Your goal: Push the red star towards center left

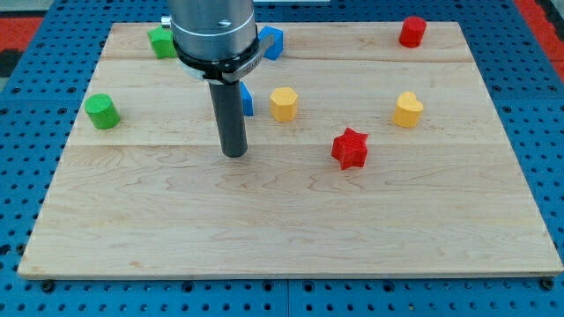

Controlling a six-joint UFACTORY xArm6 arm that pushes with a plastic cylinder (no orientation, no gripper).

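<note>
Grey metal cylinder, black clamp ring, dark rod, my tip [233, 155]

Wooden board [291, 238] under scattered blocks

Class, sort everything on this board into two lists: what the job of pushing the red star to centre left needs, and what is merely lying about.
Belongs to the job:
red star
my tip, to the view's left of the star, apart from it

Just lying about:
red cylinder
yellow heart
yellow hexagon
green cylinder
green block
blue block
blue block behind the rod
</note>
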